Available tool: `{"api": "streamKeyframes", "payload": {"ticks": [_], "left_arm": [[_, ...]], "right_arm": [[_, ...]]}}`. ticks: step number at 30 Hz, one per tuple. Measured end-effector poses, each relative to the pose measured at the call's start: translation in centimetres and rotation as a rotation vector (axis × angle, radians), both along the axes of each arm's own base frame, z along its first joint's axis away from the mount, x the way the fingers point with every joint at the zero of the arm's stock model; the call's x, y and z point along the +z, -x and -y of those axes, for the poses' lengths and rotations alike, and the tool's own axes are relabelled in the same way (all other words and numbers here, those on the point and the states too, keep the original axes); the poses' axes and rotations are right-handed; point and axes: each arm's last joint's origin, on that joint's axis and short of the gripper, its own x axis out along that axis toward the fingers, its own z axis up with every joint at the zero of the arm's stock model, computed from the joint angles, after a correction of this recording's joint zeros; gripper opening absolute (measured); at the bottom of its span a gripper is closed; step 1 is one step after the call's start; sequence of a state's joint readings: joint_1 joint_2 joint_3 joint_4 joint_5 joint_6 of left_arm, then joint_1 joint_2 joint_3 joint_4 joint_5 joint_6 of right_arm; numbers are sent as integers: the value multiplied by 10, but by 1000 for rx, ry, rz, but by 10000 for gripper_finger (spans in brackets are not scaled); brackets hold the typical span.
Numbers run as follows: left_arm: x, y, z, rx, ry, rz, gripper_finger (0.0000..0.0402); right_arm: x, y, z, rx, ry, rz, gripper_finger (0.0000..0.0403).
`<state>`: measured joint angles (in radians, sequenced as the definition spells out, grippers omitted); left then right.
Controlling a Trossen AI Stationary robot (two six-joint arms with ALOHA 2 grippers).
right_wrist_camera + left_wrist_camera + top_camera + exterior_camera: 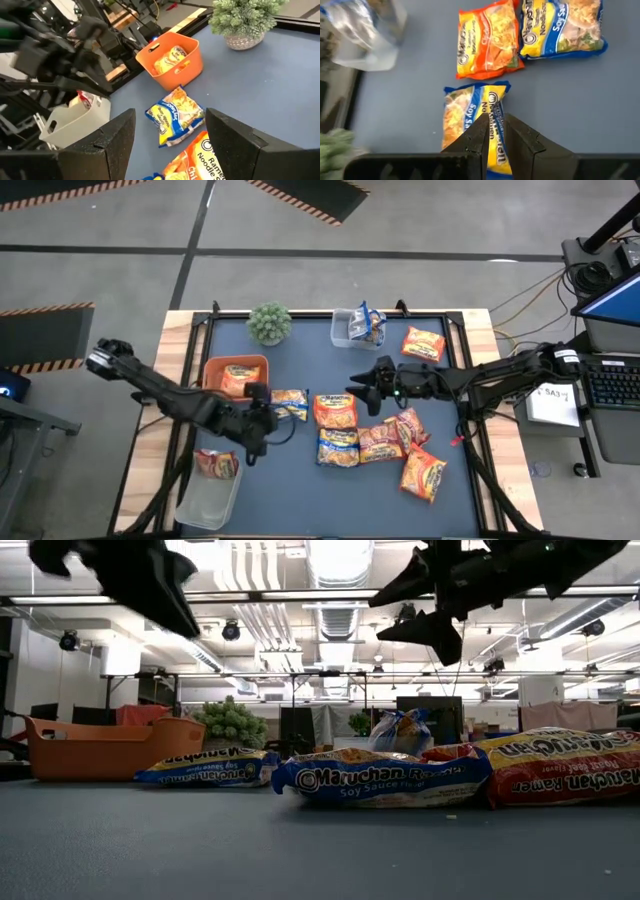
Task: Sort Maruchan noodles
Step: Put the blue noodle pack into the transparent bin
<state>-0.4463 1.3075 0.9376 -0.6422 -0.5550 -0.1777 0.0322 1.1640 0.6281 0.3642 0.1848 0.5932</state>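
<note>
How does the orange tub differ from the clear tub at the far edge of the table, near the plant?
The orange tub is opaque, while the clear tub is see-through. The orange tub holds an orange-yellow packet; the clear tub holds a blue-and-yellow packet. The orange tub sits on the left arm's side of the plant, the clear tub on the right arm's side. Both are open-topped containers, each with noodles inside.
</note>
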Motion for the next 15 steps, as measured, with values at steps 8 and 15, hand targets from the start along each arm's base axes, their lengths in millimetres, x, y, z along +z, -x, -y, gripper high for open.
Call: {"api": "streamKeyframes", "payload": {"ticks": [8, 15], "left_arm": [[-40, 0, -16, 35, 51, 14, 39], [-61, 10, -20, 96, 83, -8, 39]], "right_arm": [[-3, -28, -1, 6, 3, -88, 228], [-24, -67, 7, 54, -27, -178, 228]]}}
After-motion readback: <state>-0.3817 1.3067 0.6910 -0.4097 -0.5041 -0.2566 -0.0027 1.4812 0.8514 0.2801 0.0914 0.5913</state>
